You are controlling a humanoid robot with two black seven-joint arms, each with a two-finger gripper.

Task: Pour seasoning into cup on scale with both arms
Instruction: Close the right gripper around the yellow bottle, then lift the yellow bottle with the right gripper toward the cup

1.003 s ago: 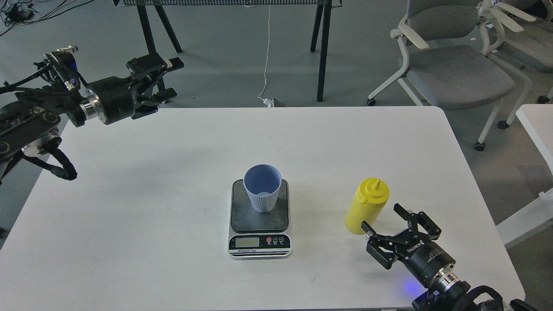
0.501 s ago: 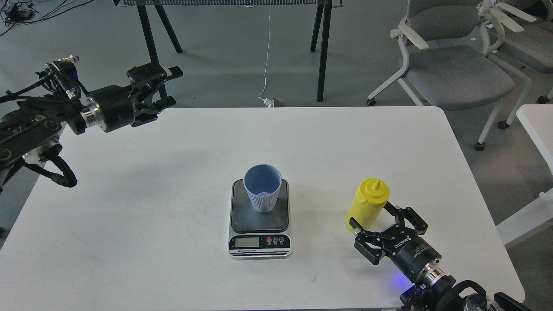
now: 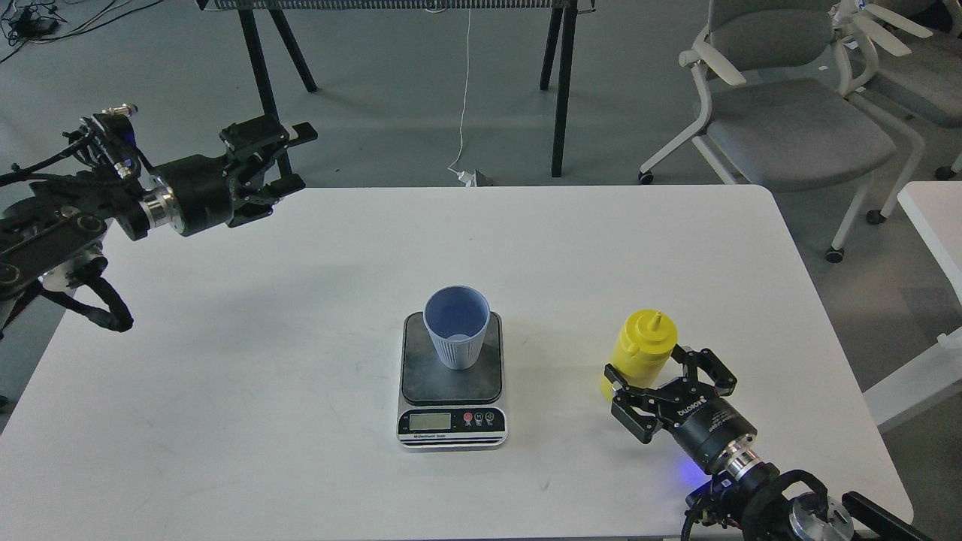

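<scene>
The yellow seasoning bottle (image 3: 643,344) stands upright on the white table (image 3: 301,315), right of the scale. My right gripper (image 3: 651,367) is open, with its two fingers on either side of the bottle's middle; I cannot tell whether they touch it. The light-blue ribbed cup (image 3: 456,327) stands upright on the dark platform of the scale (image 3: 451,382), whose LCD faces me. My left gripper (image 3: 284,156) is open and empty, held above the table's far left corner, well away from the cup.
Grey office chairs (image 3: 789,120) stand beyond the table's far right corner. Black stand legs (image 3: 560,83) and a white cable are on the floor behind the table. A second white table edge (image 3: 932,218) is at the right.
My right gripper has moved forward and left, so its open fingers now straddle the bottle's middle. The left arm shifted only slightly. Bottle, cup and scale have not moved.
</scene>
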